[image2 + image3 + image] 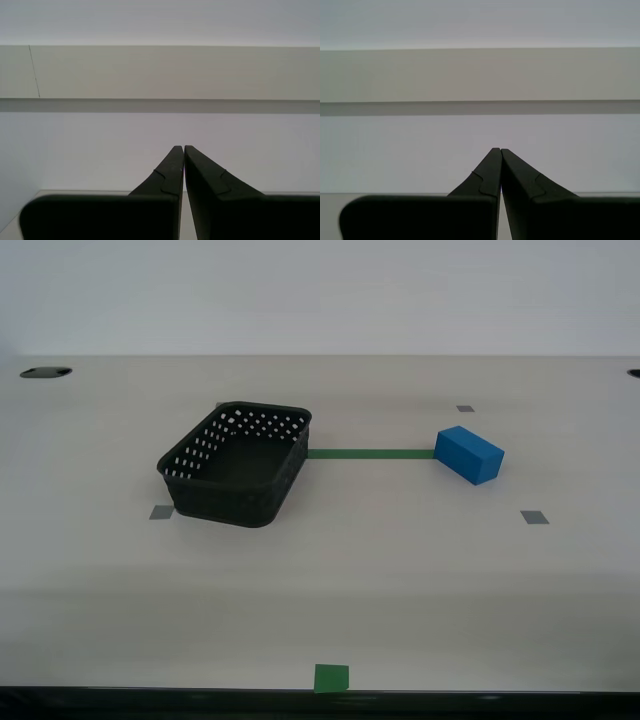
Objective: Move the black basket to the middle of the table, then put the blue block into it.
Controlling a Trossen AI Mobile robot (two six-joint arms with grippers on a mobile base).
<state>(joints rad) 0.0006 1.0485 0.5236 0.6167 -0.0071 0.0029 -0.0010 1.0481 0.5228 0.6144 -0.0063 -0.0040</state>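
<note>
We have the wide off-white table [400,570] spread out ahead, and neither of our arms shows in the exterior view. The rectangular black plastic basket [238,464], rounded at the corners with rows of small round holes through its sides, sits upright toward the exterior view's left, and its inside looks empty. A green tape strip [370,453] runs from the basket's right side across to the solid bright blue rectangular block [469,454], which lies flat on the table toward the exterior view's right, well apart from the basket, angled, one end touching the strip's end. Small grey squares [534,517] dot the surface, one just beside the basket's near left corner and another farther back beyond the block, and a green square [331,678] sits at the near edge.

Over to the wrist views: my first gripper [497,151] is clenched, dark fingertips pressed together on nothing, pointing at a pale wall. My second gripper [181,148] is likewise closed tight, tips meeting, with nothing between them.
</note>
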